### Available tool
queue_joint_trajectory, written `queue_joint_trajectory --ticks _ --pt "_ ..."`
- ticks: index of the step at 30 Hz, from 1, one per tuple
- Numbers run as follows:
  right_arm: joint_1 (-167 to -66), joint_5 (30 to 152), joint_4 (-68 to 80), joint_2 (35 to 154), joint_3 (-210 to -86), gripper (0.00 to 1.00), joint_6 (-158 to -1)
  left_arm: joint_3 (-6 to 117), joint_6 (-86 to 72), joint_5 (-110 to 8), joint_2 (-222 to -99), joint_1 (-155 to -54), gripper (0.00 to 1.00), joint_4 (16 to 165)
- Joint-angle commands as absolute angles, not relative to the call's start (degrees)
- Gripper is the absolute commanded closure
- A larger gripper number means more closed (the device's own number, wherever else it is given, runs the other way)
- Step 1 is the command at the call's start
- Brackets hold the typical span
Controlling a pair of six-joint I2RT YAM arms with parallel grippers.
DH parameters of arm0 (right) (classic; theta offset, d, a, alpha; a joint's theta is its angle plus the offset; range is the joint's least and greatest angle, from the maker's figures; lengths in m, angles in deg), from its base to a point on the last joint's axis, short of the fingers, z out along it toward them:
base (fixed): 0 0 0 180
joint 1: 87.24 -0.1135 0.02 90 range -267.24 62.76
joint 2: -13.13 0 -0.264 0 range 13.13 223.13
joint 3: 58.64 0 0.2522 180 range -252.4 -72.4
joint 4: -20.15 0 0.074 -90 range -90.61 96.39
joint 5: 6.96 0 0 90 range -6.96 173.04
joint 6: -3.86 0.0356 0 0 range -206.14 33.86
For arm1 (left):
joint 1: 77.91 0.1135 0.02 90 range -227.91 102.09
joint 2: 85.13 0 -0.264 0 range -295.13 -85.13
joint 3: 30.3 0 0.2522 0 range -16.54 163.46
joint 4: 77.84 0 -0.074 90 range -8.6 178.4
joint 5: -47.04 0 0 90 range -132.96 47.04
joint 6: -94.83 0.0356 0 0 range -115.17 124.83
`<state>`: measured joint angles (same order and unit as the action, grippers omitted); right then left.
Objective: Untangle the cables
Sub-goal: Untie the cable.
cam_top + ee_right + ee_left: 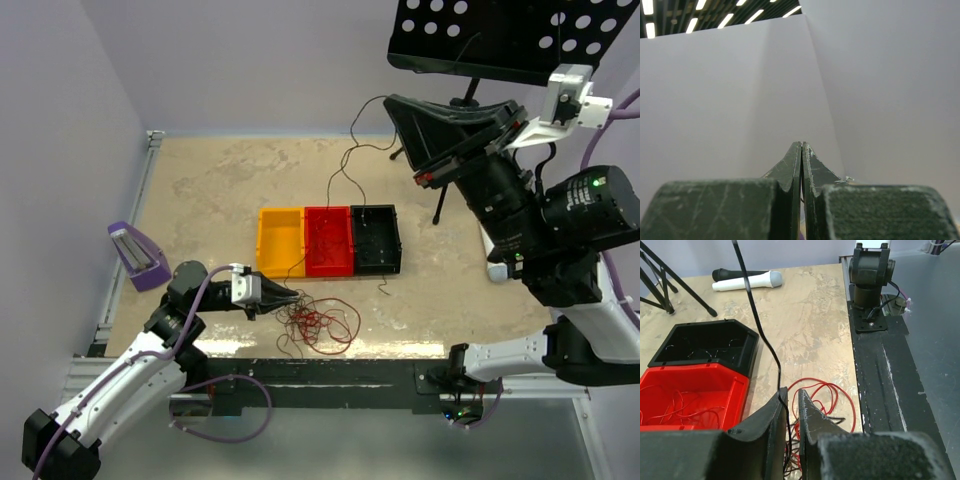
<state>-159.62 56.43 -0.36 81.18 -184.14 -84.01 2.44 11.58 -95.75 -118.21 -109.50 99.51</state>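
The cables (318, 322) are a loose snarl of thin red and dark strands on the tabletop near the front edge, just in front of the red bin. In the left wrist view, red loops of the cables (840, 395) lie beyond and under the fingers. My left gripper (290, 297) is low at the snarl's left side. Seen from the wrist, the left gripper (791, 395) shows a narrow gap, and a thin black strand (760, 325) runs over its left fingertip and down through that gap. My right gripper (392, 102) is raised high at the right; the right gripper (802, 144) is shut on a thin dark strand, facing the wall.
A yellow bin (280, 240), a red bin (328, 262) with thin red strands inside and a black bin (375, 262) stand in a row mid-table. A music stand (500, 35) is at the back right, a purple object (135, 255) at the left edge, and a microphone (747, 280) lies on the far side.
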Motion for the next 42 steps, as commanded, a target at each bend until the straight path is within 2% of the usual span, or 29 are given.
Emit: queue_joint_trajectory --ticks 1,7,11,24,25,27,30,32,36,39,42 --pt "-159.83 49.74 4.10 78.88 -188.14 1.00 -89.56 2.18 13.18 -96.83 -117.82 -109.64 0.81 100.53" --pt "-159.83 41.49 5.24 79.05 -190.70 1.00 -96.06 2.09 13.27 -96.66 -117.91 -109.73 0.81 100.53" --pt "-159.83 36.47 11.82 77.30 -188.86 1.00 -100.46 2.18 13.18 -96.75 -118.00 -109.73 0.78 100.53" --pt "-159.83 37.68 10.26 78.87 -190.52 1.00 -100.48 2.44 13.54 -96.66 -118.09 -109.73 0.81 100.96" --pt "-159.83 38.65 9.82 79.31 -191.05 1.00 -100.12 2.53 12.92 -96.57 -118.09 -109.64 0.78 101.49" --pt "-159.83 40.06 7.98 80.80 -193.32 1.00 -98.80 2.71 11.26 -96.31 -118.17 -109.73 0.64 103.24" --pt "-159.83 42.61 4.91 83.70 -197.19 1.00 -97.04 2.53 8.36 -96.04 -118.35 -109.72 0.54 106.75" --pt "-159.83 44.19 4.10 85.02 -199.22 1.00 -96.34 2.35 6.42 -95.52 -118.35 -109.64 0.40 108.52" --pt "-159.83 46.83 4.19 86.08 -200.63 1.00 -95.02 2.35 0.72 -95.34 -118.17 -109.73 0.21 112.29" --pt "-159.83 48.50 4.89 86.43 -200.54 1.00 -94.49 2.62 -3.15 -94.64 -118.44 -109.72 0.13 116.25" --pt "-159.83 49.38 5.68 86.87 -200.89 1.00 -94.31 2.01 -5.62 -94.37 -119.05 -109.73 0.10 119.77"
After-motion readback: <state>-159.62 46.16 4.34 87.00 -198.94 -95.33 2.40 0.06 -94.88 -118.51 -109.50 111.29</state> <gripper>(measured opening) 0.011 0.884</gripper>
